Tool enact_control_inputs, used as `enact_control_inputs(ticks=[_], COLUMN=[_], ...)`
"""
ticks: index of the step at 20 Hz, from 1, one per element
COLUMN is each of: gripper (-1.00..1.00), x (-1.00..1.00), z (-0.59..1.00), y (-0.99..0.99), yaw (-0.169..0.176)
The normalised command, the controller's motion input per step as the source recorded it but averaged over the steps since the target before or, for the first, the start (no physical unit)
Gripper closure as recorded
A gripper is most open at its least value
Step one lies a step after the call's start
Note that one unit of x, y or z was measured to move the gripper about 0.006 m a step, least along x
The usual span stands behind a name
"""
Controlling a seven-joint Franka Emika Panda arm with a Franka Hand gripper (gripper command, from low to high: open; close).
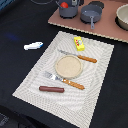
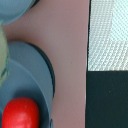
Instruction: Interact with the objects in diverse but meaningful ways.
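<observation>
Placemat, pale woven rectangle [image 1: 62,70], spread on dark table [image 1: 20,30]. Tan round plate [image 1: 68,66] at centre, between orange-handled knife [image 1: 78,56] and fork [image 1: 65,80]. Dark grey two-handled pot [image 1: 69,8] on pink board [image 1: 95,27], red round tomato [image 2: 20,113] inside. Brown sausage stick [image 1: 51,89] near mat's front edge. White-and-blue fish [image 1: 33,46] off mat, exterior view's left. Yellow block [image 1: 79,43] at far edge. Gripper out of sight; state cannot be told.

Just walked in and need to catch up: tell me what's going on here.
Nothing is being held in view. The arm does not show in the exterior view; its wrist camera looks down on the red tomato in the dark grey pot on the pink board. On the placemat lie the plate, knife, fork, sausage and yellow block. The fish lies off the mat.
</observation>
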Motion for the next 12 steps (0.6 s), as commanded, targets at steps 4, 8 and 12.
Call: enact_control_inputs(ticks=[4, 8, 12], gripper=[-1.0, -1.0, -1.0], x=[0.59, 0.58, 0.64], z=[0.01, 0.0, 0.0], y=[-0.46, -0.46, -0.44], yaw=[-0.131, -0.121, -0.122])
